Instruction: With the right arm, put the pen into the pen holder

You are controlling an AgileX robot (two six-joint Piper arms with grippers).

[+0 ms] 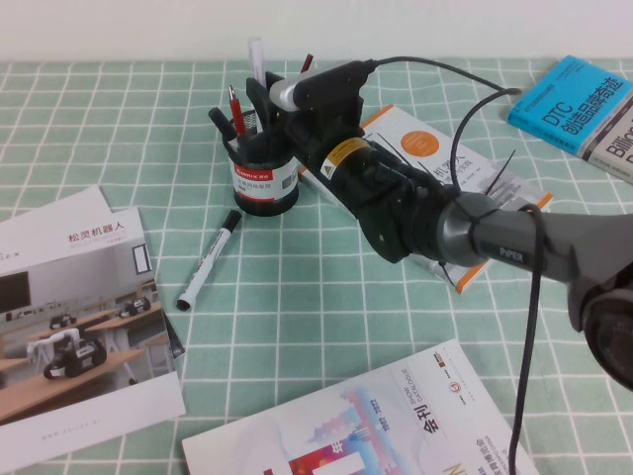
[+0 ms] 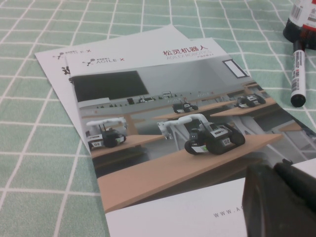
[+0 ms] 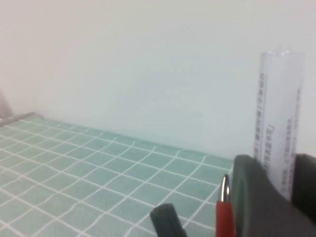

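One pale pen (image 1: 257,61) stands clenched in my right pincer (image 1: 265,99) over the black mesh pen holder (image 1: 263,176), tip among its pens; letting go remains. My left pincer (image 2: 276,197) sits parked over a brochure (image 2: 163,123), grip unclear

One black mesh pen holder (image 1: 263,176) stands on the table. It holds one white pen (image 1: 257,61), two red pens (image 1: 235,109) and one black pen (image 1: 222,123). One black-capped marker (image 1: 209,259) lies apart. Two leaflets (image 1: 74,317) overlap, and there are two books (image 1: 584,104) and one magazine (image 1: 376,426). Two grippers: right gripper (image 1: 269,91), left gripper (image 2: 281,197).
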